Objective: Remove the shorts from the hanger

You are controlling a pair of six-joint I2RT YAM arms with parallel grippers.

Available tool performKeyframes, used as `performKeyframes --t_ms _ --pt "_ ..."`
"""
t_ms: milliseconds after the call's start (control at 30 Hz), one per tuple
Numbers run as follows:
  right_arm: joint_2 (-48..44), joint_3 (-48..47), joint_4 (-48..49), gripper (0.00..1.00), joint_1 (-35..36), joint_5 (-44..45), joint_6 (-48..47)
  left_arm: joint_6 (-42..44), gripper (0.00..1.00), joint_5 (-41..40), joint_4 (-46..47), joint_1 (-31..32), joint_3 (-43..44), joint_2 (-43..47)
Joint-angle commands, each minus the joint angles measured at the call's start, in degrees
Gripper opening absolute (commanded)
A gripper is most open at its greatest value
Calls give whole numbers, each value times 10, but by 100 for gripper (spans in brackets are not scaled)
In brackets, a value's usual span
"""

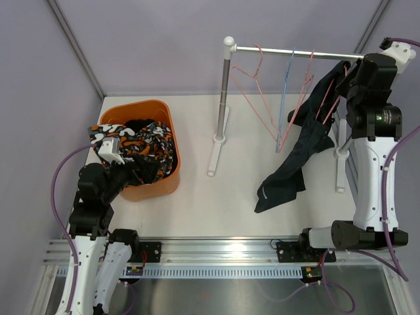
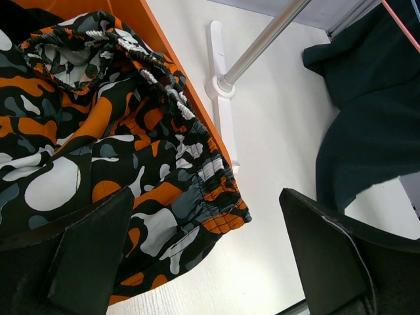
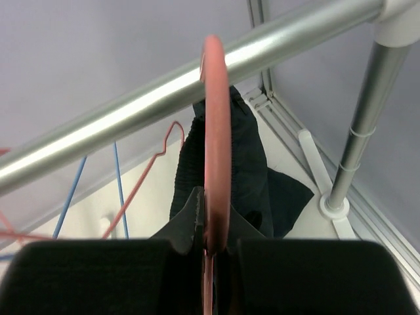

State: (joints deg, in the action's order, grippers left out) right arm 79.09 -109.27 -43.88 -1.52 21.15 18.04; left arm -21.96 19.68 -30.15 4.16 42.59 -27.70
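- Grey partition walls enclose a white table (image 1: pixel 197 210) on which everything below stands.
- Clothes rack (image 1: pixel 289 52): one silver rail on two posts, across the far right of the table.
- Dark navy shorts (image 1: pixel 295 164): hung from the pink hanger (image 3: pixel 216 131) at the right end of the rail, with the lower hem trailing onto the table. I count this pair as not yet removed.
- Orange tub (image 1: pixel 157 187): near left on the table, holding the pairs already off the rack.
- Camouflage shorts (image 1: pixel 141 141): orange, black and white, heaped in the tub with the waistband spilling over its rim.
- Black shorts (image 1: pixel 141 125): partly buried in the tub, beyond the camouflage pair. I cannot make out any other pair in there.
- Empty hangers on the rail: two pink (image 1: pixel 252 92), one blue (image 1: pixel 285 98).
- Right hand (image 3: pixel 213 246): raised to the rail, fingers closed on the pink hanger's wire just under its hook.
- Left hand (image 2: pixel 207 210): fingers spread wide over the camouflage shorts at the tub, gripping nothing.
- Progress, by my reckoning: nearly complete, since only the navy pair remains to be slipped off its hanger.
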Motion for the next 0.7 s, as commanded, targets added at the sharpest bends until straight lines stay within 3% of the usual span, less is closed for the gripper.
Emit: performKeyframes --t_ms 0,433,667 --pt "-43 -1 -16 0 -1 -44 8 8 99 -5 13 2 -5 3" --pt "-140 135 -42 0 -1 -151 12 7 99 -5 13 2 -6 -3" --pt "-266 172 -61 0 -1 -257 22 8 99 2 16 2 -6 -10"
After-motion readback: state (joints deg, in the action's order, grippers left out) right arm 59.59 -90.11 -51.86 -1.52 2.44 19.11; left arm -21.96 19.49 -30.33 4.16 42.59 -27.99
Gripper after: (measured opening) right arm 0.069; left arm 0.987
